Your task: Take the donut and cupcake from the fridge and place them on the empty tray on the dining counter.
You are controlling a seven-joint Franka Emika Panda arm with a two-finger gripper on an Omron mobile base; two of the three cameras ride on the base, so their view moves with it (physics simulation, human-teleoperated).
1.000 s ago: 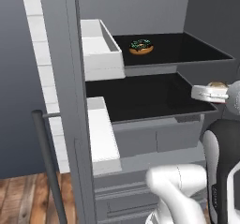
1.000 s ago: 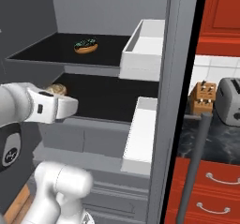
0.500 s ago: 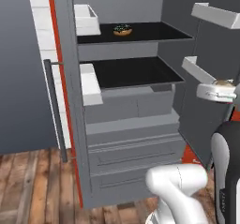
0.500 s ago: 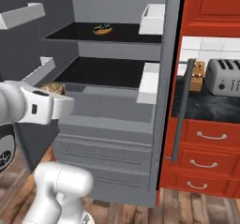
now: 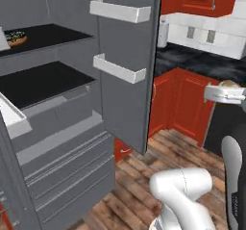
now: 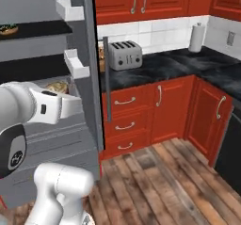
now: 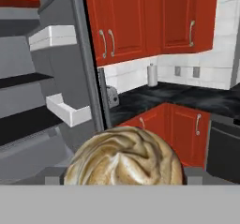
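My gripper point(image 7: 123, 180) is shut on the cupcake point(image 7: 123, 156), whose pale cream swirl sits low in the middle of the hand view. From the left base view the gripper point(image 5: 225, 93) hangs at the right edge with the cupcake point(image 5: 229, 84) on it. In the right base view the gripper point(image 6: 63, 101) is at the left with the cupcake point(image 6: 57, 87) just above. The chocolate-iced donut point(image 5: 14, 37) point(image 6: 7, 29) lies on the upper black shelf of the open grey fridge point(image 5: 57, 128) point(image 6: 89, 78), well away from the gripper. The tray and the dining counter are out of view.
The open fridge door point(image 5: 126, 65) with its white bins juts between the shelves and the red cabinets point(image 6: 160, 106). A toaster point(image 6: 123, 54) and a paper towel roll point(image 6: 197, 37) stand on a black countertop point(image 6: 188, 68). Wooden floor point(image 6: 164, 181) stretches to the right.
The whole picture has swung to the right as the base turned. The fridge now sits at the left and the red kitchen cabinets have come into view. The cupcake stays in the gripper.
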